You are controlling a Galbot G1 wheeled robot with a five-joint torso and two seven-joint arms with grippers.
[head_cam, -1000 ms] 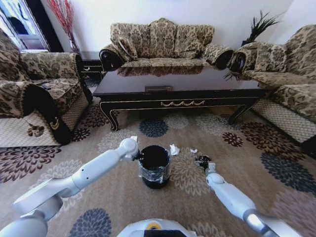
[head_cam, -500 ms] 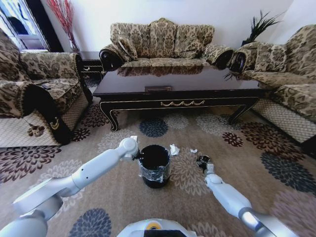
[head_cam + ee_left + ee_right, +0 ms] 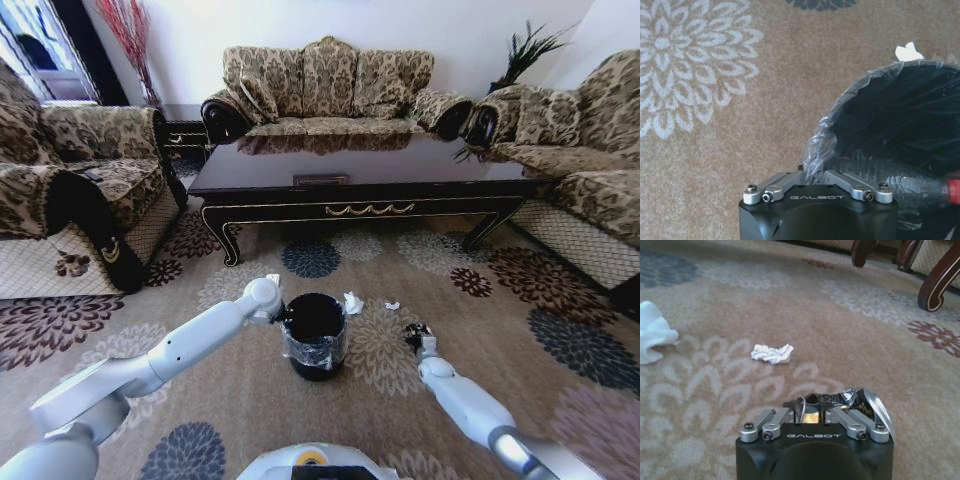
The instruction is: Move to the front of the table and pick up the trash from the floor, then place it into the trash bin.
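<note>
right gripper low over the floor, jaws closed on a dark crinkled scrap | left gripper pinching the trash bin rim | bin: clear bottle, red cap, inside | two white paper wads on carpet beside bin, before the table
</note>
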